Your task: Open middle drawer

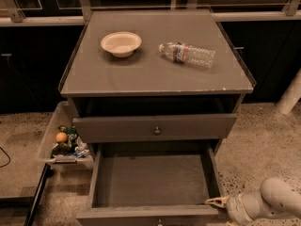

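The middle drawer (150, 180) is pulled far out of the grey cabinet. Its plain grey box interior is bare, and its front edge (150, 216) with a small knob sits at the bottom of the view. Above it, a slimmer drawer front (155, 127) with a round knob stands slightly out. My gripper (214, 202) is at the lower right, its tip at the open drawer's right front corner, with the white arm (277, 201) behind it.
On the cabinet top (155, 74) are a white bowl (121, 43) and a plastic water bottle (188, 54) lying on its side. A clear bin (63, 142) with small items hangs at the cabinet's left. A white post (291, 95) stands at the right.
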Available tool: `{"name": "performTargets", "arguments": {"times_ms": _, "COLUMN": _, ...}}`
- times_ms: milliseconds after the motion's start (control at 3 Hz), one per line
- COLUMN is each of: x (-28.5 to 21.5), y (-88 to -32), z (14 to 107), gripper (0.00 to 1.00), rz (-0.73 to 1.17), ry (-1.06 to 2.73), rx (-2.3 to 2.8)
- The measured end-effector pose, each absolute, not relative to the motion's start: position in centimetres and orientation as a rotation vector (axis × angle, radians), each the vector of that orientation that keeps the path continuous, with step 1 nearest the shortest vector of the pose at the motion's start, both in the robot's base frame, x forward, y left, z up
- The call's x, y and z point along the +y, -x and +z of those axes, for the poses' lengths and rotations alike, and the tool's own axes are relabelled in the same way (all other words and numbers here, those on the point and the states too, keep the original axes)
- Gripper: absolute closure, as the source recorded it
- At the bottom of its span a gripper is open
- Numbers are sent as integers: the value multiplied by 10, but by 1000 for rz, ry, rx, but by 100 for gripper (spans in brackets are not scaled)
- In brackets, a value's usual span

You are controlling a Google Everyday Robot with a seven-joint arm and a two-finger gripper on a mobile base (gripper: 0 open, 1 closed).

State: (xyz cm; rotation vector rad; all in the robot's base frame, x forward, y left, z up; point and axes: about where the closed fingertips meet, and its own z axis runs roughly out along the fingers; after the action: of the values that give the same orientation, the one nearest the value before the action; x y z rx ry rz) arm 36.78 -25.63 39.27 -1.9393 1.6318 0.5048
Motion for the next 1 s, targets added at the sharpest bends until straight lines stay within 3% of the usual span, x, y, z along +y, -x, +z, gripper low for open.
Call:
{"name": "performTargets", "arguments": {"times_ms": 333, "x": -256, "y": -368, "z": 393, "gripper": 0, "rz": 505, "ry": 1939, "rx": 1632}}
{"name": "performTargets", "arguments": {"times_ms": 1000, "x": -243, "y": -379, "z": 421, "gripper": 0, "rz": 452, "ry": 1962, "rx": 1603}}
